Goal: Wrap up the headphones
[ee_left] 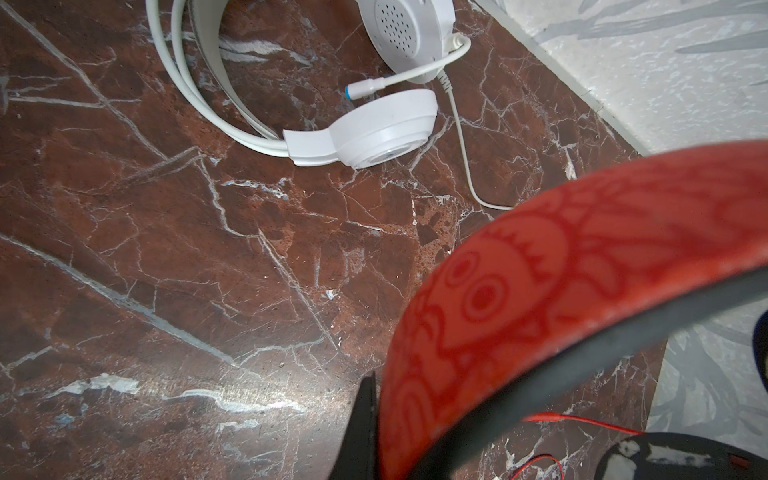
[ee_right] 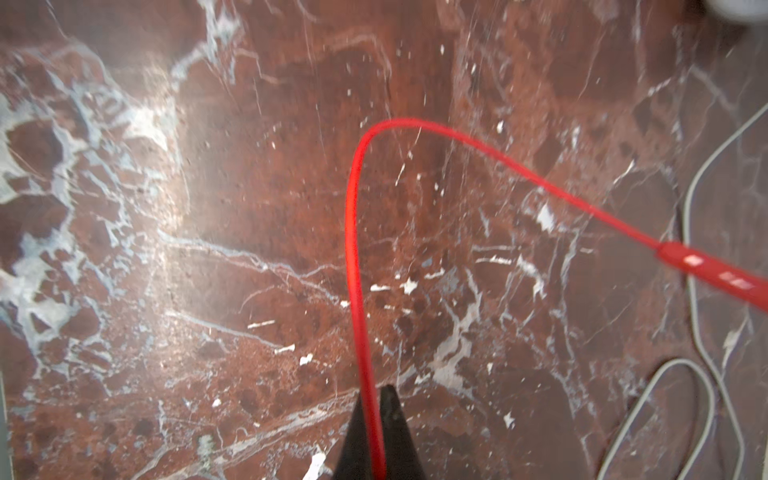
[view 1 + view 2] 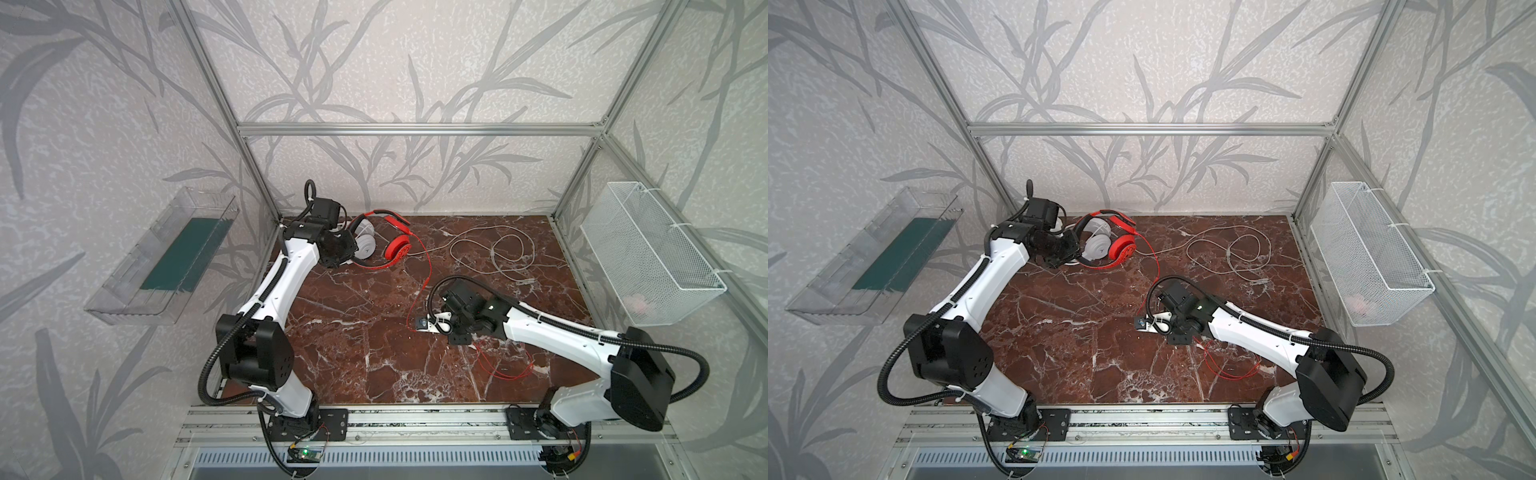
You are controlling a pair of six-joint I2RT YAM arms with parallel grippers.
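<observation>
Grip: right end effector (image 2: 374, 419) pinches red cable (image 2: 353, 249); left end effector (image 1: 374, 419) seemingly clamps red headphones (image 1: 540, 291) band, white headphones (image 1: 374, 133) ahead.

Inspector: Arms?
Tech: Left arm (image 3: 270, 286), right arm (image 3: 552, 332): white shells, black joints, black ribbed hoses (image 3: 200, 380).
Inspector: Bases?
Tech: Black screwed plates (image 3: 332, 419).
Inspector: Claws?
Tech: Right claw (image 2: 376, 411): black tapered fingers.
</observation>
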